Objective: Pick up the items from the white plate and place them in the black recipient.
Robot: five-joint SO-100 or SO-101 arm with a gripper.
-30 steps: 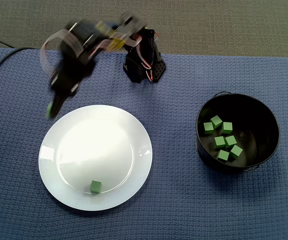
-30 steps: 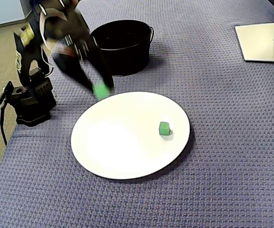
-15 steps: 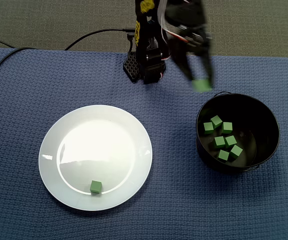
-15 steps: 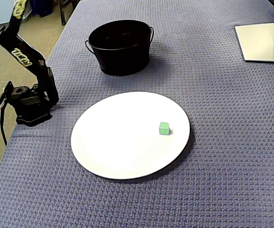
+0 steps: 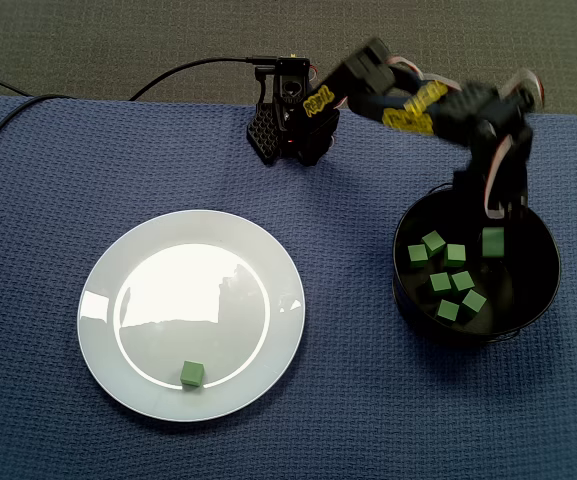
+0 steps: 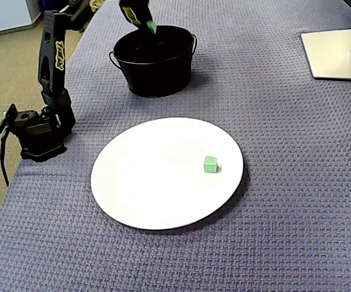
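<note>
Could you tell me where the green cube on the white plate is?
In a fixed view, the green cube lies near the white plate's lower rim.

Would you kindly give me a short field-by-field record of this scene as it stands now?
gripper: gripper over the black bucket, fingers shut on the held cube
held cube: green, above the bucket's opening
bucket contents: several loose green cubes
white plate: white plate carries the last green cube, near its rim
surface: blue cloth
</note>
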